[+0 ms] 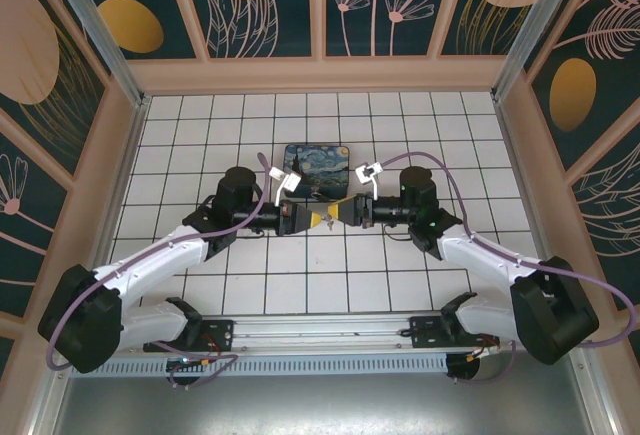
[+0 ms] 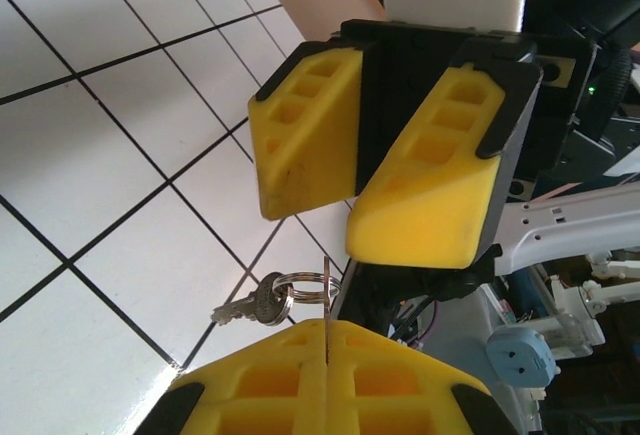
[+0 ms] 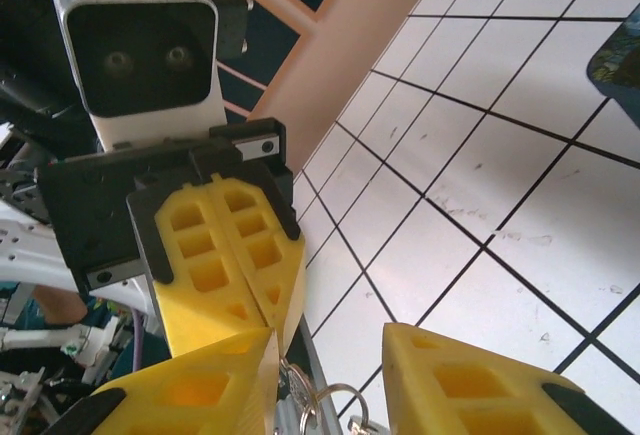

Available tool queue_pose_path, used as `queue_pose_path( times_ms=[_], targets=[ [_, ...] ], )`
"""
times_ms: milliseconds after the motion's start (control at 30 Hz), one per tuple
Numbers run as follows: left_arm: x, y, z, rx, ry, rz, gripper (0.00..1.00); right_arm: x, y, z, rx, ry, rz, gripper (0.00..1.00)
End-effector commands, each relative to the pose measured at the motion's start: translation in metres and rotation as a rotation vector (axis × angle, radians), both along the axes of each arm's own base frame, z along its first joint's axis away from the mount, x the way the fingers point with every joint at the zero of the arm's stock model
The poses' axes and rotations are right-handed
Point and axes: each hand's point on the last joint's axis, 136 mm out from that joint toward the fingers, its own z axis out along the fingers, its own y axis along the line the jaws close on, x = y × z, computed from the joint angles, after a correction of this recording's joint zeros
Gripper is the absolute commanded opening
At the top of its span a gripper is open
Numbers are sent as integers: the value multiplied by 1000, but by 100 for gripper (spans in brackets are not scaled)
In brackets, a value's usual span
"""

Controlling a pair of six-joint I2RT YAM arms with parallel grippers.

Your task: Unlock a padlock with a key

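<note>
The left gripper point(image 2: 327, 337) was pressed fully together. Its two yellow fingers point(image 2: 255, 385) met along a single seam, with a thin strip of metal point(image 2: 327, 305) pinched edge-on between the tips — what that strip was could not be told. At 12 o'clock from the seam the strip ran up into a small key ring point(image 2: 305, 286). From the ring the key point(image 2: 249, 306), small and silvery-grey, stuck out toward 9 o'clock against the white tiled floor point(image 2: 90, 165), touching neither gripper; whether it rested on the tiles could not be told.

The right gripper point(image 3: 330, 350) stood part open, its own yellow fingers point(image 3: 470, 385) a little apart and nothing held between the pads. In the right wrist view the ring sat low in that gap, toward 6 o'clock and nearer the left-hand finger, with the left gripper's joined tips just above it at 11 o'clock. In the left wrist view the right gripper faced in from 12 o'clock, near the ring but apart from it.

From above, the two grippers met tip to tip at the centre of the floor — the left arm point(image 1: 160, 260) reaching in from 8 o'clock, the right arm point(image 1: 480, 255) from 4 o'clock, a purple cable point(image 1: 455, 180) looping along the right arm. Just beyond the tips, at 12 o'clock, lay a blue-and-yellow painted box point(image 1: 317, 172).
</note>
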Motion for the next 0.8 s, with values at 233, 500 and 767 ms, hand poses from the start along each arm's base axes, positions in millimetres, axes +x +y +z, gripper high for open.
queue_pose_path(
  times_ms=[233, 500, 767],
  targets=[
    [-5, -2, 21, -67, -66, -37, 0, -20, 0, 13, 68, -59, 106, 26],
    [-5, -2, 25, -78, -75, -35, 0, -28, -3, 16, 98, -59, 125, 19],
    [-7, -3, 21, -83, -57, -51, 0, -26, -3, 18, 101, -64, 105, 29]
  ],
)
